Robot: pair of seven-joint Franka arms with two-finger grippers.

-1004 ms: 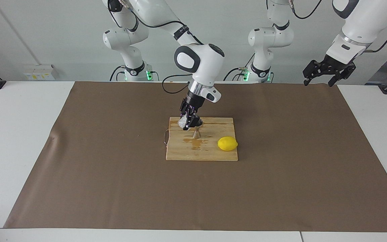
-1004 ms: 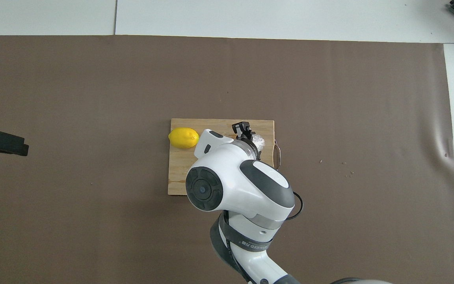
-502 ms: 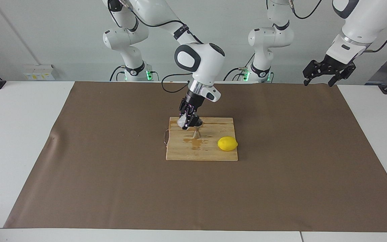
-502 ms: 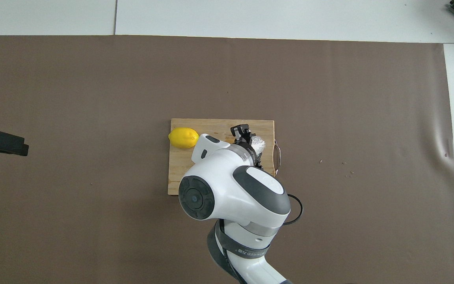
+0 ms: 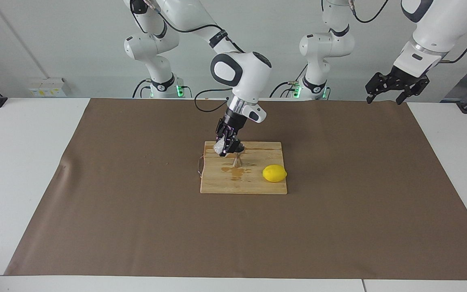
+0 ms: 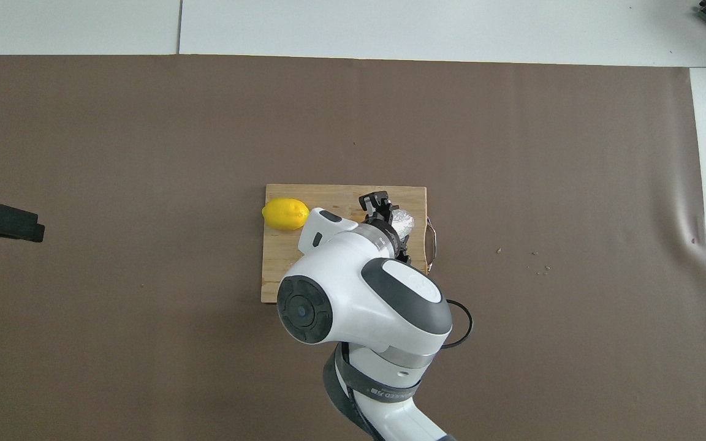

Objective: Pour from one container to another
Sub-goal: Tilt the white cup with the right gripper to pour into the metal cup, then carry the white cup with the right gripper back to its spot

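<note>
On the tabletop [image 5: 35, 162] the wooden board [image 5: 253, 184] carries a lemon [image 5: 274, 173], a wet patch (spilled liquid, I judge) and the upright steel jigger [image 5: 237, 161]. The right hand [image 5: 228, 149], clenched on the tilted glass cup [image 5: 219, 147] just over the jigger, looks mid-pour, with setting the cup down left. The left hand [image 5: 395, 86] waits released over the table's edge.
</note>
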